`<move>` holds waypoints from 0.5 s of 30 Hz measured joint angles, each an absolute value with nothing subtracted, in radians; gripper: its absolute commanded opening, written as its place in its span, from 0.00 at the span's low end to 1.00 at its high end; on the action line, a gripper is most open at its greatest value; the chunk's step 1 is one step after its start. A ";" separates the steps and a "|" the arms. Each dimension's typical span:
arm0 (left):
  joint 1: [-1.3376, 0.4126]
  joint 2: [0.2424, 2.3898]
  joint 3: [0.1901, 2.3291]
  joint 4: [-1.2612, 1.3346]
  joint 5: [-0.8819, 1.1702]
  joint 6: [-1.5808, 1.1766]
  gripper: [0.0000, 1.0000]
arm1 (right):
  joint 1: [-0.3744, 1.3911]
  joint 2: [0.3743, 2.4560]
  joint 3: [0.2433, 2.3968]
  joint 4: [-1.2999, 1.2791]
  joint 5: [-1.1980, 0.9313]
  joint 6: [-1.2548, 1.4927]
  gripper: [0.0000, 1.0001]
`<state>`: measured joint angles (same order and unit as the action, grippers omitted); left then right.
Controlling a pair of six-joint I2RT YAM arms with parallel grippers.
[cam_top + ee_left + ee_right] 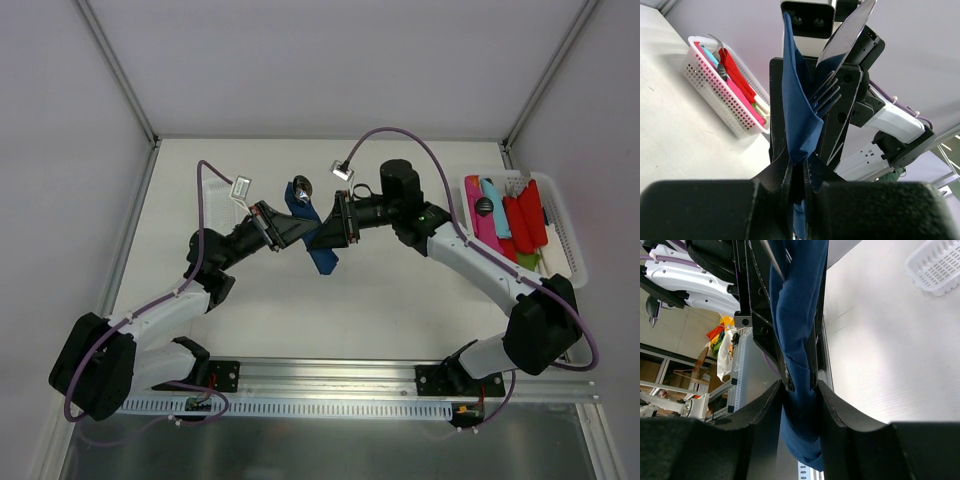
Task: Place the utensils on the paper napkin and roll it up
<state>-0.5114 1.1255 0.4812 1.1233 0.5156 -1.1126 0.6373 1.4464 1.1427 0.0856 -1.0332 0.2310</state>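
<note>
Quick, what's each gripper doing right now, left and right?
Left gripper: closed on the blue napkin.
Right gripper: closing around the same napkin.

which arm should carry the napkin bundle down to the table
right, probably: the right gripper has its jaws round the thick part of the napkin; the left gripper pinches only a thin fold

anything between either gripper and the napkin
Nothing visible. The left gripper is already closed on the napkin and the right gripper is closing on it, one from each side, and a fork pokes out of its fold.
</note>
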 measured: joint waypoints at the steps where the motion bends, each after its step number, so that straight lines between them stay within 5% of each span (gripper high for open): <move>1: -0.511 1.126 0.481 1.124 0.516 -1.113 0.00 | 0.637 1.446 1.142 0.087 -1.033 0.231 0.35; 8: -0.511 1.131 0.481 1.134 0.514 -1.121 0.00 | 0.637 1.446 1.129 0.094 -1.037 0.234 0.31; 15: -0.512 1.146 0.481 1.145 0.515 -1.152 0.00 | 0.634 1.446 1.118 0.114 -1.053 0.230 0.01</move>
<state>-0.5117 1.1461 0.4808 1.1454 0.5152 -1.1522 0.6342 1.4460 1.1175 0.1139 -1.0534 0.2302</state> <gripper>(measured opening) 0.036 0.199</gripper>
